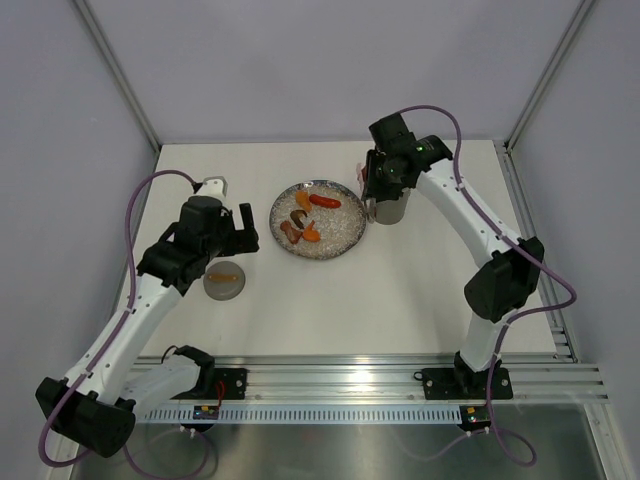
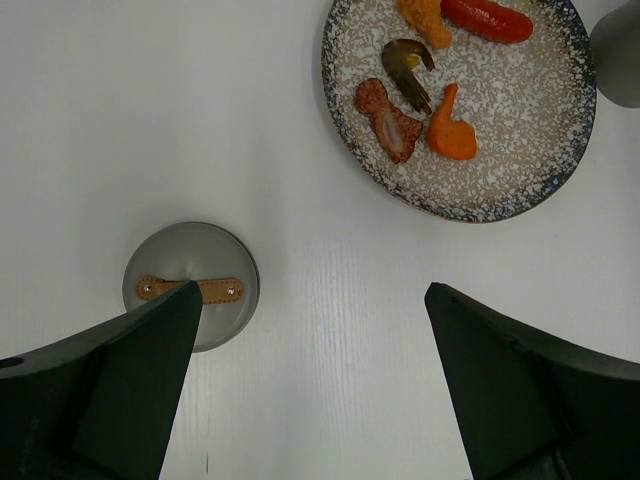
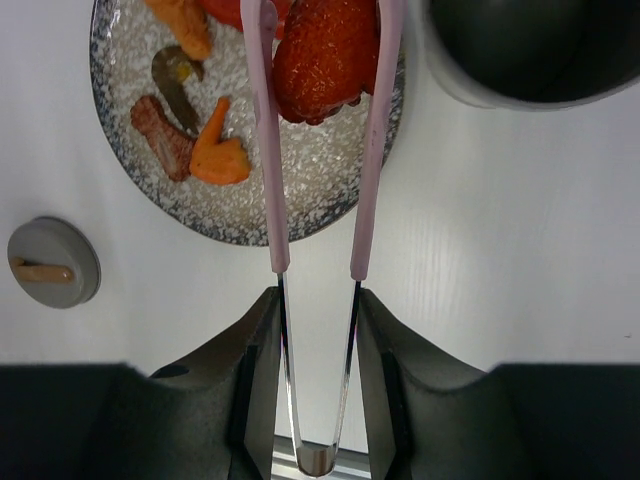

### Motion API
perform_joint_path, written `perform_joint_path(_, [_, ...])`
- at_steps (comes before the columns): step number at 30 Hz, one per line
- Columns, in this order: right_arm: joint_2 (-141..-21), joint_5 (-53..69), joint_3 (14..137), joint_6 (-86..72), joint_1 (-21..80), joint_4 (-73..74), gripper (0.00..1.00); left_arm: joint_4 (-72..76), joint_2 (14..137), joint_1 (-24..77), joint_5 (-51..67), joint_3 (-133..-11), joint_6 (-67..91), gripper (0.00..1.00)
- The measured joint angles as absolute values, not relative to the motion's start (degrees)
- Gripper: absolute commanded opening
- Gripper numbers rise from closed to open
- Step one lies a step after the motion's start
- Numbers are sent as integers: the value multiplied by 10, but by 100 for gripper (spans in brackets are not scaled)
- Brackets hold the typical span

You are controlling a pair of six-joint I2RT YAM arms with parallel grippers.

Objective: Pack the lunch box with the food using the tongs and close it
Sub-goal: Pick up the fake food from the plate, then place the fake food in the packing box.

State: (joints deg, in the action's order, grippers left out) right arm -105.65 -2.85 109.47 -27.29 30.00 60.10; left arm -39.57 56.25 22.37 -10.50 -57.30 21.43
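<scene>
Right now the right gripper (image 3: 318,310) is clamping the tongs (image 3: 265,150) near their hinged end, squeezing the pale pink arms onto a red, pitted piece of food (image 3: 325,55) over the far rim of the speckled plate (image 3: 200,222), seemingly for carrying. The lunch box (image 3: 520,50), a grey canister with its dark mouth uncovered, is standing just beside the plate, toward the table's far right. The left gripper (image 2: 313,290) is hanging wide open above the grey lid (image 2: 200,250) near the left edge, probably waiting to close the box.
</scene>
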Motion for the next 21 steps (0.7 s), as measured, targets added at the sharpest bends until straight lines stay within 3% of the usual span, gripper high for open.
perform_joint_path(8, [-999, -46, 1049, -266, 230, 599, 0, -396, 562, 224, -102, -573, 215, 99])
perform_joint_path(21, [-1015, -50, 1033, -249, 214, 595, 0, -401, 558, 224, -99, -573, 219, 99])
